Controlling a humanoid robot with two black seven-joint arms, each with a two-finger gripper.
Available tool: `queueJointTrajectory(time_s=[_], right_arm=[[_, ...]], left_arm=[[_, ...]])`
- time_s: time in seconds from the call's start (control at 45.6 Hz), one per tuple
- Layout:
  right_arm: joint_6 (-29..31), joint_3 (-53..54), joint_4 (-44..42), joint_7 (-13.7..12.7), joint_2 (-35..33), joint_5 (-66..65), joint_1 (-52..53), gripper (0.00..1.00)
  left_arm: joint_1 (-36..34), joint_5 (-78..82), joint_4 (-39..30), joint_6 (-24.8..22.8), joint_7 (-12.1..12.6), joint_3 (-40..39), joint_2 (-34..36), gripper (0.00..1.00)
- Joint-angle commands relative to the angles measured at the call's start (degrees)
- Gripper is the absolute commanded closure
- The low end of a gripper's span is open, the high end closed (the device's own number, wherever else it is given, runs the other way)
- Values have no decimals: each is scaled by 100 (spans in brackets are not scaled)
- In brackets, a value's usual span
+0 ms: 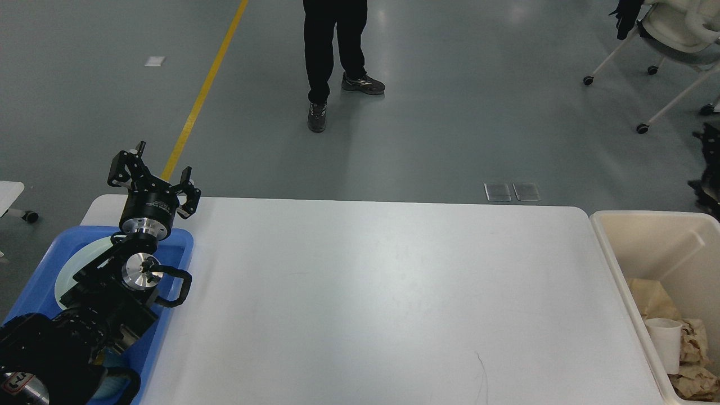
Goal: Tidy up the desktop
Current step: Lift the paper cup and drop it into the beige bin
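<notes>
- Desk (382, 292): white, rounded corners, fills the middle of the head view from near edge to far edge; faint dark scratch near the lower right part.
- Left arm: enters from the lower left corner, rises over the blue tray (169, 264), bent at a silver joint, wrist pointing up and away toward the far left corner of the desk.
- Left end effector (153, 171): fingers spread apart, gripping nothing, held above the tray's far edge, outlined against the grey floor.
- Right end effector: partly in frame, at the right edge.
- Blue tray: on the left end of the desk, mostly covered by the arm; pale round plate (84, 259) lying inside it, partly hidden.
- Beige bin (624, 253): just beside the right end of the desk; holds crumpled brown paper (694, 360) and a white cup (666, 340), upright.
- Floor beyond the desk: grey, yellow line (205, 93) running diagonally at left.
- Person (332, 50) in black trousers and dark shoes, standing well apart from the far edge; only legs visible.
- White wheeled chair (675, 34) at upper right.
</notes>
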Motion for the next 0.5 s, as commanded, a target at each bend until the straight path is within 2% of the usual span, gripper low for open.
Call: queueJointTrajectory(time_s=[0.0,0.044,0.11,0.307,0.482], right_arm=[[11,1053,21,1317,347,4,-84,0],[20,1317,99,1634,514,4,-146,0],[20,1599,319,1837,611,4,-190,0],[20,2162,1119,1847,822,13,-375,0],[2,2171,1137,1847,1077,21,-331,0]], left_arm=[[-2,0,0,0,0,0,-2,4],[-2,0,0,0,-9,0,-2,4],[-2,0,0,0,0,0,-2,4],[-2,0,0,0,-9,0,-2,4],[-2,0,0,0,-9,0,-2,4]])
